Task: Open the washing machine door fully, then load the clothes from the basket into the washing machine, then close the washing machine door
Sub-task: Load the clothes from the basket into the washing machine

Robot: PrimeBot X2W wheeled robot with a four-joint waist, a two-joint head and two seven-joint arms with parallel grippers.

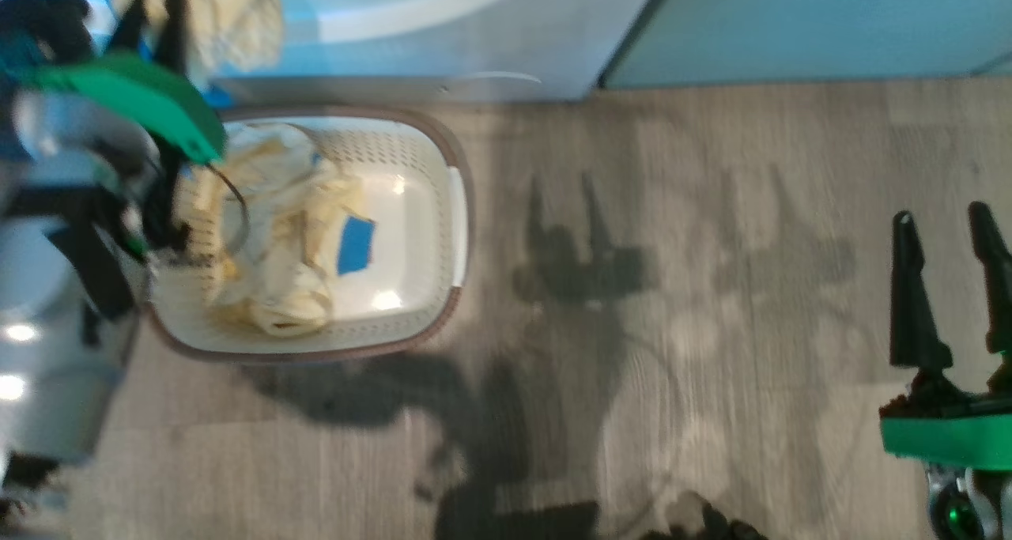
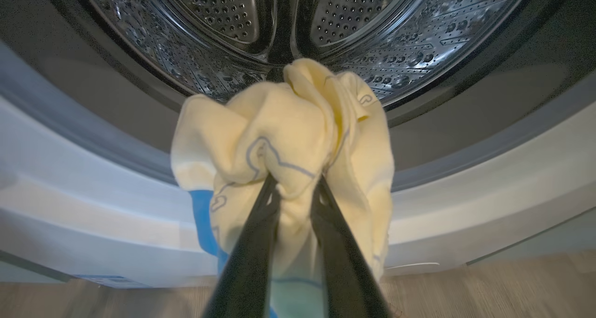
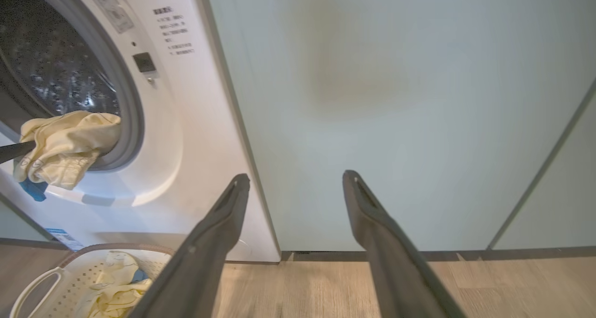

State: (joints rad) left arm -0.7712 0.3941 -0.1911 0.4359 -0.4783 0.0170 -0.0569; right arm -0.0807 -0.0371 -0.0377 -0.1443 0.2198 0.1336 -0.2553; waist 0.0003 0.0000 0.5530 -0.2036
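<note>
A pale yellow garment (image 2: 288, 131) is clamped in the left hand (image 2: 295, 181) at the mouth of the steel drum (image 2: 186, 38) of the washing machine (image 3: 186, 136). More yellow clothes (image 1: 269, 239) are seen in the basket (image 1: 457, 208) on the floor (image 1: 632, 366) below. The right hand (image 3: 295, 178) is held wide apart, empty, before a pale cabinet (image 3: 396, 99).

White front-loading washing machine (image 3: 195, 136) stood with its mouth open, steel drum (image 2: 209, 10) ringed by a grey seal (image 3: 132, 118), a bunched pale yellow garment (image 2: 288, 127) with blue outlines hung at the drum's lip, cream brown-rimmed basket (image 1: 461, 208) sat just before the machine, more yellow clothes (image 1: 269, 232) lay heaped toward one side of it.
</note>
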